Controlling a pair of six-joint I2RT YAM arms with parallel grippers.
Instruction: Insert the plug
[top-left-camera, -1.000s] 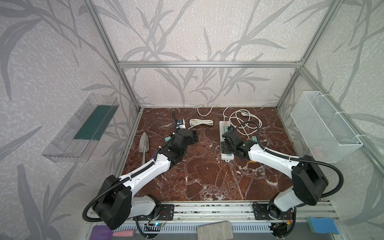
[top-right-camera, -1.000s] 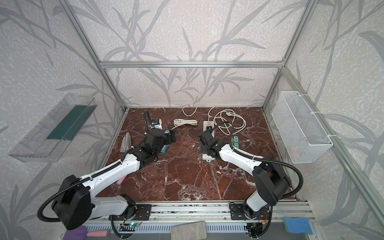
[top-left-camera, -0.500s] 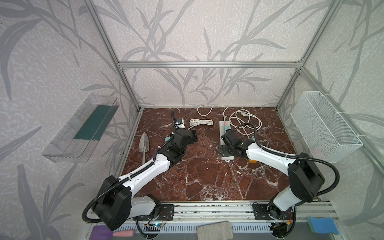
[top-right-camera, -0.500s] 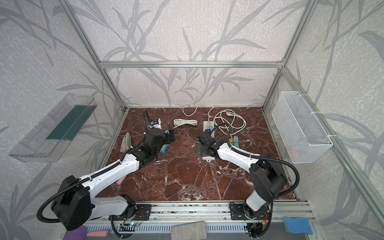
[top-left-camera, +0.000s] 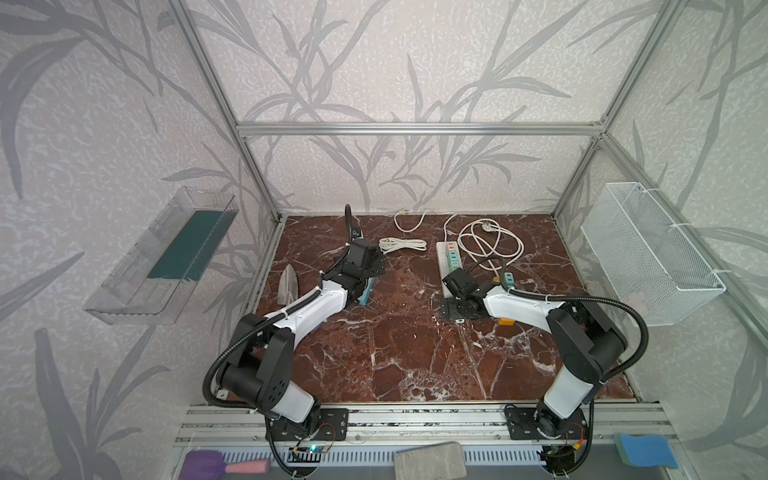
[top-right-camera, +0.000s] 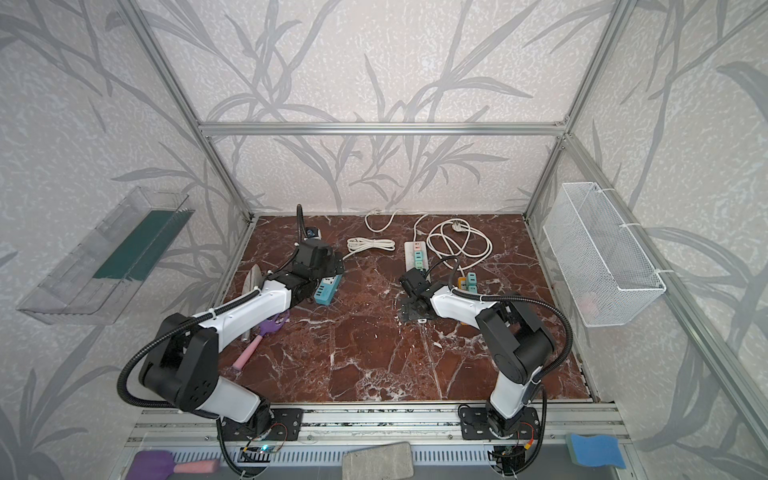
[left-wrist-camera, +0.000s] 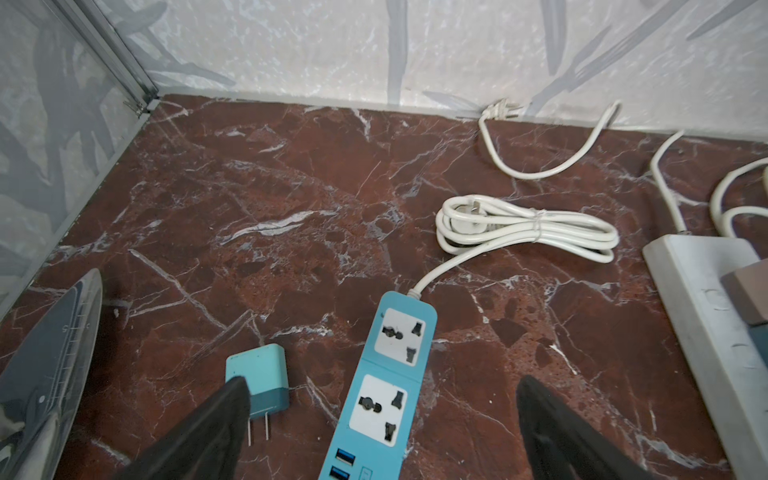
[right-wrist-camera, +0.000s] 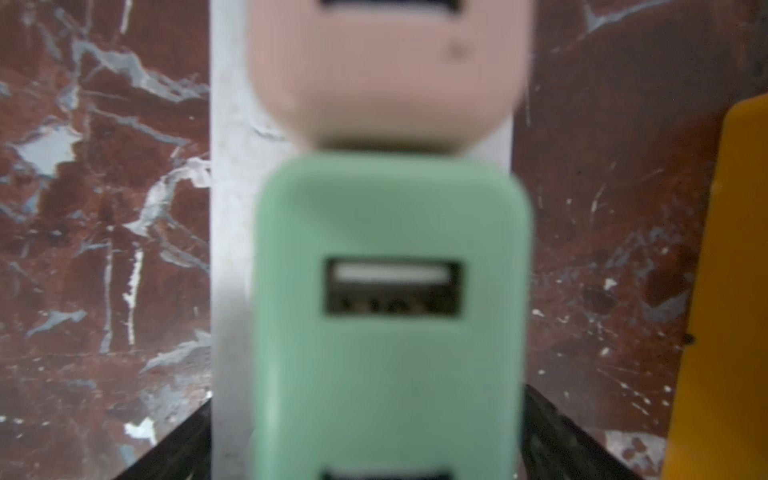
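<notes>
Though blue strip bears a marking, unreadable

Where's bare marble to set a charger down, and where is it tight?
Free: the wide front-centre marble, up to the front rail; also the back-left corner, bordered by wall, blue power strip and bundled cord. Crowded: around the white power strip and looped cable.

The red marble bench carried a blue power strip near its left edge, with a teal charger on its side just beside it. A bundled white cable lay toward the back edge, and a white power strip lay mid-bench. A grey trowel lay along the left edge.
</notes>
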